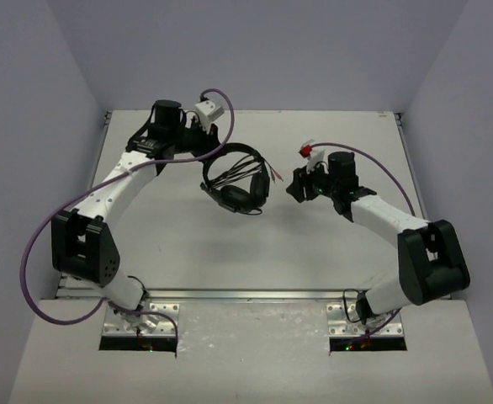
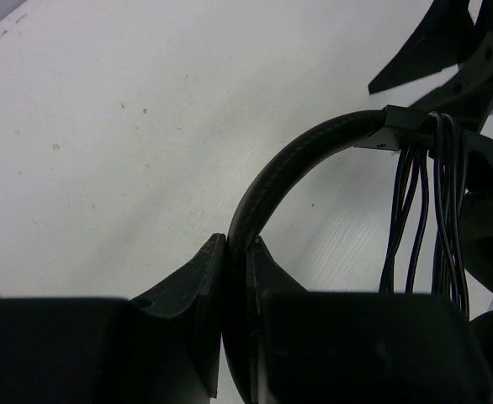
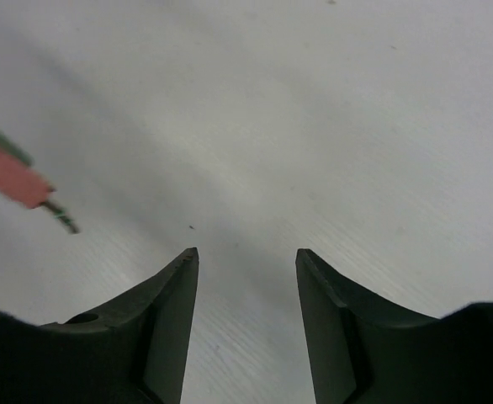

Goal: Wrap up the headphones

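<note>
The black headphones point(image 1: 236, 195) hang above the table's middle back, with the cable looped in several strands over the headband. My left gripper point(image 1: 214, 143) is shut on the top of the headband. In the left wrist view the headband point(image 2: 301, 156) runs between my fingers point(image 2: 240, 252), and the cable strands point(image 2: 432, 202) hang from it at the right. My right gripper point(image 1: 298, 187) is open and empty, just right of the headphones and apart from them. In the right wrist view its jaws point(image 3: 246, 257) stand wide over bare table, with the cable's pink and green plug point(image 3: 15, 175) at the left edge.
Thick purple robot cables point(image 1: 61, 210) trail along both arms. Grey walls close in the white table point(image 1: 188, 252) at the left, back and right. The right gripper's fingers point(image 2: 448, 42) show at the top right of the left wrist view.
</note>
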You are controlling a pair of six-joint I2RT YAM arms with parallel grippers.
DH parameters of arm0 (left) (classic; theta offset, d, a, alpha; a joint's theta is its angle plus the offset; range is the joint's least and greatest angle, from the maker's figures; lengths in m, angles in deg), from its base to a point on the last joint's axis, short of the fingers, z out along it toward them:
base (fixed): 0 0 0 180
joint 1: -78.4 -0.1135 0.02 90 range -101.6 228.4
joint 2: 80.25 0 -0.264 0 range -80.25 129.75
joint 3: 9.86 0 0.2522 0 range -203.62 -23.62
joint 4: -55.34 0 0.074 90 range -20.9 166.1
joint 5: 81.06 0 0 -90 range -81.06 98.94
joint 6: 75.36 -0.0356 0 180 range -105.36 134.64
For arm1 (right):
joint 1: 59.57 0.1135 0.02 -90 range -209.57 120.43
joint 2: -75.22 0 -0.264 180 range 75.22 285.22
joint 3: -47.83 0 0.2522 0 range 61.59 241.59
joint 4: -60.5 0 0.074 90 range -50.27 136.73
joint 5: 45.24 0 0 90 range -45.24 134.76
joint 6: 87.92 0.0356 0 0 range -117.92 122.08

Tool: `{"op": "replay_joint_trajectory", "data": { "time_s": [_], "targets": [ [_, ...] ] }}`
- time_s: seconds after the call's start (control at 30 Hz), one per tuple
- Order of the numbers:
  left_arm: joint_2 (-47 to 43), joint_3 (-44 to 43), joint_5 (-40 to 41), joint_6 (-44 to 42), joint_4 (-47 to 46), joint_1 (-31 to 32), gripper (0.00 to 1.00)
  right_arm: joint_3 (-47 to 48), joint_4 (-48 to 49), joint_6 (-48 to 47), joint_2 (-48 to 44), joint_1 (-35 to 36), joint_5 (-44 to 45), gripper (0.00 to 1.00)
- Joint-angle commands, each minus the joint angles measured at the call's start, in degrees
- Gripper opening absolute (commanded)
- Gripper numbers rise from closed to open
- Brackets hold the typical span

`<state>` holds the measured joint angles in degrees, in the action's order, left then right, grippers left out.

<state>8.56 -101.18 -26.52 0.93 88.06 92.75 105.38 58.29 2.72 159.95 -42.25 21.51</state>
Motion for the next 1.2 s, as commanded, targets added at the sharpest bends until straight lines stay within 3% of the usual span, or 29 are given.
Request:
{"op": "replay_joint_trajectory", "data": {
  "time_s": [0.0, 0.03, 0.1, 0.2, 0.23, 0.53, 0.63, 0.7, 0.8, 1.0, 1.17],
  "targets": [
    [3.72, -4.87, -8.21, -6.75, 4.40, -0.90, 0.00, -0.46, 0.61, 10.15, -5.88, -3.78, 9.15, 0.52],
    [4.69, -5.14, -8.48, -7.11, 4.94, -0.99, 0.00, -0.63, -1.08, 11.38, -7.20, -4.74, 12.49, 0.68],
    [7.85, -6.19, -12.06, -9.03, 6.25, -1.08, 0.00, 0.24, -8.51, 16.91, -11.06, -6.24, 21.20, 0.78],
    [12.25, -7.08, -18.66, -11.50, 8.89, -0.73, 0.00, 2.52, -18.48, 19.74, -16.60, -8.27, 22.81, 0.97],
    [12.87, -6.47, -19.20, -11.94, 8.55, -0.29, 0.00, 2.88, -20.23, 19.83, -18.27, -8.27, 22.72, 0.99],
    [16.83, -0.32, -20.43, -17.82, 3.01, 10.78, 0.00, -3.43, -26.14, 21.59, -41.56, -8.18, 13.67, 0.99],
    [15.78, 4.51, -21.05, -15.75, -3.65, 13.95, 0.00, -4.85, -27.80, 21.77, -46.13, -8.09, 11.83, 0.99],
    [15.34, 8.89, -21.32, -13.63, -9.78, 15.53, 0.00, -4.86, -29.65, 21.33, -47.19, -8.18, 10.51, 0.99],
    [16.30, 10.49, -15.45, -11.00, -10.87, 18.60, 0.00, -4.77, -31.85, 20.54, -48.34, -8.18, 8.66, 0.99],
    [15.77, 16.91, -12.17, -7.90, -19.91, 20.89, 0.00, -7.14, -31.68, 20.27, -51.15, -8.18, 6.55, 0.99],
    [17.62, 16.30, -9.28, -10.54, -19.23, 22.30, 0.03, -9.07, -31.24, 20.45, -51.59, -8.18, 5.49, 0.99]
  ]
}}
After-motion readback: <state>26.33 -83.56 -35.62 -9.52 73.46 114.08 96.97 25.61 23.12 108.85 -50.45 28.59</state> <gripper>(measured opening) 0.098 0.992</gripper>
